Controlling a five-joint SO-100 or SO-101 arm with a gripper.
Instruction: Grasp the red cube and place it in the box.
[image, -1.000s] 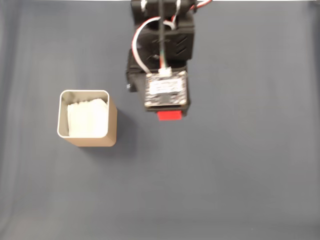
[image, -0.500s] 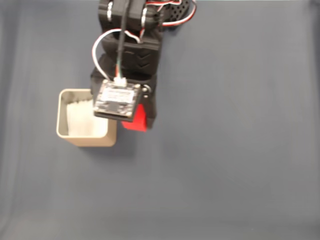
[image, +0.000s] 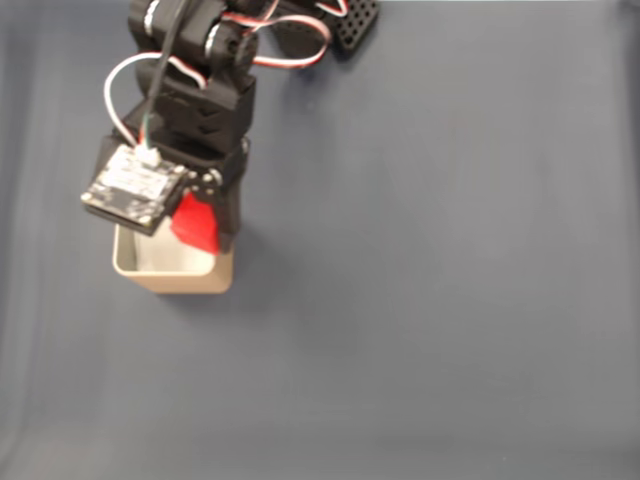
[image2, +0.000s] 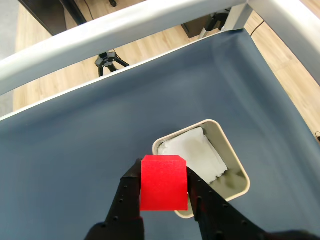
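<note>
Looking down from fixed view: black robot arm (image: 200, 90) w/ red & white wires reaching from top edge toward lower left over dark blue-grey cloth (image: 450, 300). Wrist camera board (image: 135, 188) hanging over top left corner of the box (image: 185, 275), hiding much of its opening. Gripping the red cube (image: 197, 225) just above box's upper right part, beside the board.

Seen from wrist view: gripper (image2: 162, 187) clenched on red cube (image2: 163, 182), black fingers (image2: 129, 192) pressing its left & right faces, cube sitting upright btwn them. Box (image2: 235, 165) lying below & to the right, open top showing crumpled white lining (image2: 192, 150); cube overlapping box's near left rim. Pale metal frame rail (image2: 125, 25), wood floor (image2: 50, 75) & a small black tripod (image2: 106, 61) showing beyond cloth's far edge.
</note>
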